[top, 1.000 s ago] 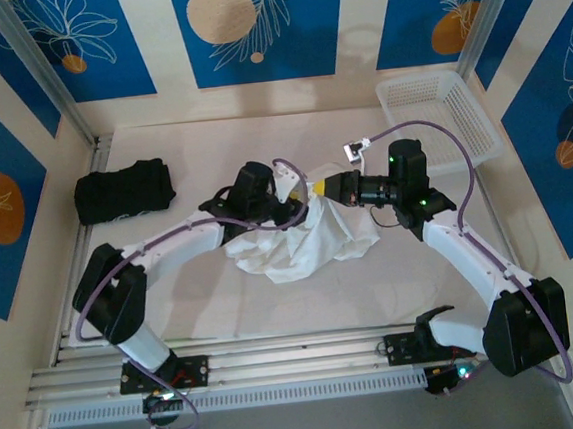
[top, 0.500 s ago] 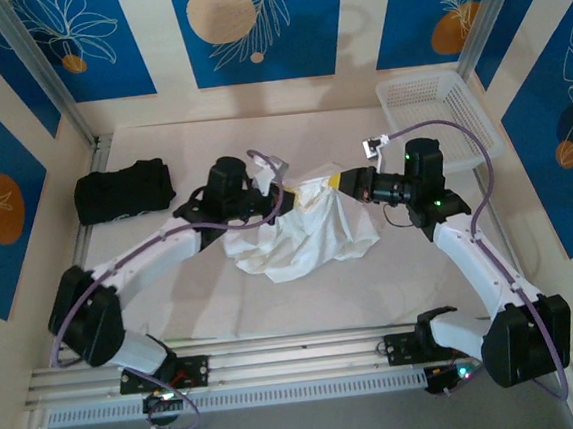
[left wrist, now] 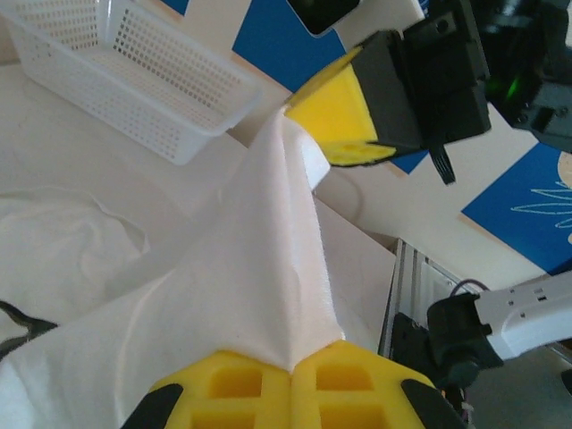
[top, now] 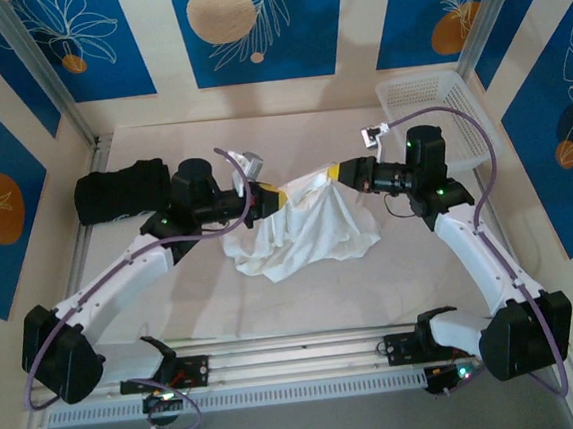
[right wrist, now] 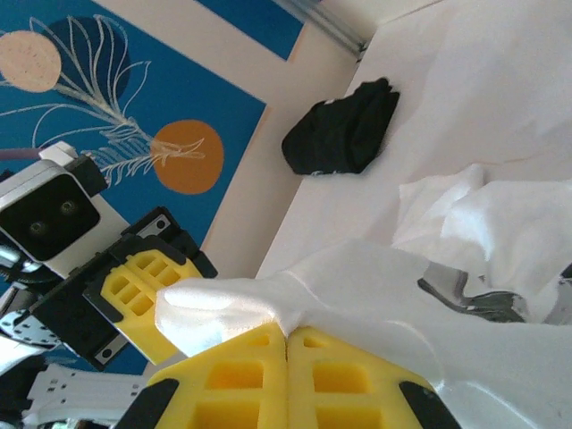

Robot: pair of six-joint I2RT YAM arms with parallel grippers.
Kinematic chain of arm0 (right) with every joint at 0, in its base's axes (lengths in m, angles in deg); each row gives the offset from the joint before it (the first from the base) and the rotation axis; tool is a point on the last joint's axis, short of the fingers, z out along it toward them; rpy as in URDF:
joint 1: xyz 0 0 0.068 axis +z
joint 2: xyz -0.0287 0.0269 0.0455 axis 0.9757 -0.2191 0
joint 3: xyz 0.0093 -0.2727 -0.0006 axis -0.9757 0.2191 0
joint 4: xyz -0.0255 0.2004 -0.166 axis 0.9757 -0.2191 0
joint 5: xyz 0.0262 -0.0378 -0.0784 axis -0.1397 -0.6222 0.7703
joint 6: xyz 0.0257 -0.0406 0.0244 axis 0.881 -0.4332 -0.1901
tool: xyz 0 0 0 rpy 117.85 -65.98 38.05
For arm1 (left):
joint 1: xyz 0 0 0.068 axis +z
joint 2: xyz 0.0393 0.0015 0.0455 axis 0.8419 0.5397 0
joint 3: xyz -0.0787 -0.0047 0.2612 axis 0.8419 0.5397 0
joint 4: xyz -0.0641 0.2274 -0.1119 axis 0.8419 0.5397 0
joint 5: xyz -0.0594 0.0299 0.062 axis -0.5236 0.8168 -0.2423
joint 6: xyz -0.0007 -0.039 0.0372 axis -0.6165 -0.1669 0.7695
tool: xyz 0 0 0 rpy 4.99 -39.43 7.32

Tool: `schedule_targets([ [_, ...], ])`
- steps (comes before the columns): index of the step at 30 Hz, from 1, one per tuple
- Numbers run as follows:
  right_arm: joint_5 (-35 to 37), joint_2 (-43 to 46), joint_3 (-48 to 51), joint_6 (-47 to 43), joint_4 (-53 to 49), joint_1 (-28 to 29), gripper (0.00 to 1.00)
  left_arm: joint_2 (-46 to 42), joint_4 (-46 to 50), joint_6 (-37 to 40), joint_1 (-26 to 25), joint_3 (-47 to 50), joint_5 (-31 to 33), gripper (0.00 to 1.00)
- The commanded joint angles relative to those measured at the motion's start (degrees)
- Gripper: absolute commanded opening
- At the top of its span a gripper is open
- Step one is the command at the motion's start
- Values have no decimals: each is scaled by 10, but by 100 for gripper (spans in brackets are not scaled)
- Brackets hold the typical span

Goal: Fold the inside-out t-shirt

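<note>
The inside-out t-shirt point(top: 308, 228) is white with a dark print, thin and soft, and crumpled rather than spread flat. Its upper edge is raised off the table point(top: 174, 305) and pulled into a taut ridge between two pinched spots. The left gripper point(top: 277, 197) is clamped on one end and the right gripper point(top: 335, 173) on the other. Below the ridge the cloth falls like a tent in long folds. Its lower part lies bunched and wrinkled on the table near the middle, spilling toward the near-left.
</note>
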Motion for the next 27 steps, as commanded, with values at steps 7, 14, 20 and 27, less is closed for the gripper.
schedule_targets([
  [7, -18, 3, -28, -61, -68, 19, 0, -12, 89, 50, -19, 34, 53, 0],
  [14, -87, -17, -8, -24, 16, 54, 0, 8, 85, 96, -54, 44, 150, 10],
  [20, -72, -16, -2, -31, 3, 63, 0, -15, 78, 106, -66, 47, 161, 44],
  [27, -58, -20, -4, -35, -4, 69, 0, -50, 89, 131, -85, 45, 243, 61],
])
